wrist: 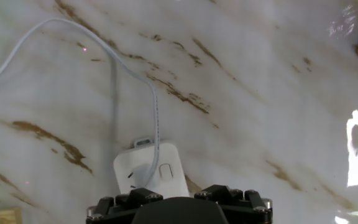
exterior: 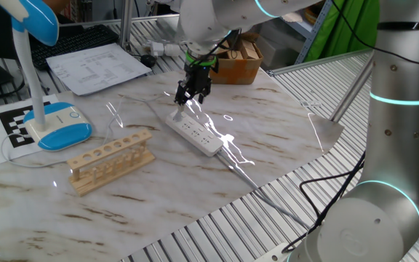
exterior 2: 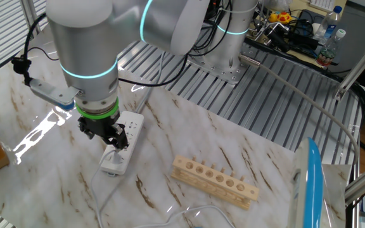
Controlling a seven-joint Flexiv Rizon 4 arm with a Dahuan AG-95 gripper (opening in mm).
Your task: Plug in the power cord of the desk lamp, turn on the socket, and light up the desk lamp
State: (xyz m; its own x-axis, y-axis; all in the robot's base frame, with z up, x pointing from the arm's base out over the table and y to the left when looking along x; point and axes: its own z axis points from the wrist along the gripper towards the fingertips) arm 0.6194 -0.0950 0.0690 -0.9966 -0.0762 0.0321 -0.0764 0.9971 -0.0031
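Observation:
The socket (exterior: 195, 135) is a long white strip lying on the marble table, also seen in the other fixed view (exterior 2: 122, 142). My gripper (exterior: 193, 93) hangs just above its far end, open, with nothing between the fingers (exterior 2: 109, 134). In the hand view the strip's end (wrist: 151, 169) lies right below, and only the hand's black housing (wrist: 176, 208) shows. The thin white power cord (wrist: 156, 112) curves in from the upper left and runs onto the strip's face. Its plug end is hidden under the housing. The desk lamp (exterior: 57, 125) stands at the left, its blue head (exterior: 38, 18) up high.
A wooden rack with a row of holes (exterior: 111, 160) lies between lamp and strip. Papers (exterior: 104, 67) and a cardboard box (exterior: 238, 65) sit at the back. The strip's thicker cable (exterior: 260, 193) trails off the table's near right edge. Slatted metal surrounds the tabletop.

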